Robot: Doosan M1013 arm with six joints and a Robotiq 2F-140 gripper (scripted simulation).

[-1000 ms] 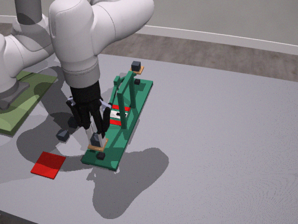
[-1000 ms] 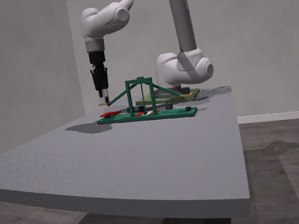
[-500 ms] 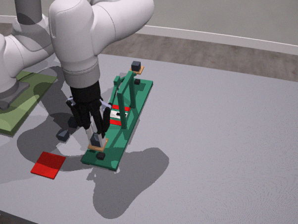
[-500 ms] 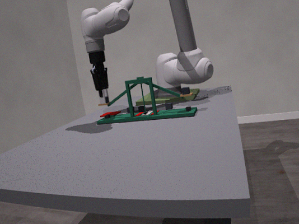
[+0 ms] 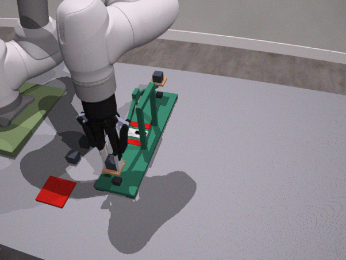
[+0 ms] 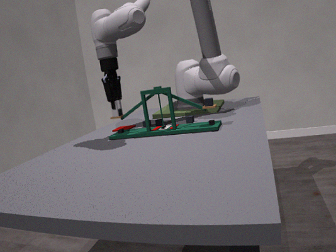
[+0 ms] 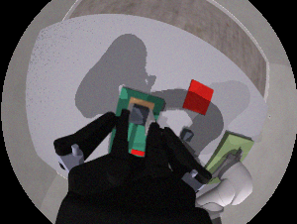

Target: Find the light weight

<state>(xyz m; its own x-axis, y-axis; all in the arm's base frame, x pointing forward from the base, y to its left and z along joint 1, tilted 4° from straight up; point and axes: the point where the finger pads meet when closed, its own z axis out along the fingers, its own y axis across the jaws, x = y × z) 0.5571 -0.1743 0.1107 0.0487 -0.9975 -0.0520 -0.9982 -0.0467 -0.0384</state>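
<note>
The green rocker balance stands in the middle of the table. My gripper is over its near tan pan and is shut on a dark grey weight, held upright right at the pan; I cannot tell whether it rests on the pan. This weight also shows between my fingers in the wrist view. A second weight sits on the far pan. Three more weights lie on the table left of the balance. The pointer hangs over the white field. The red dish lies flat and empty at the front left.
The robot base stands on a green mat at the far left. Two small black blocks sit on the balance's base plate under the pans. The balance's upright frame rises just right of my gripper.
</note>
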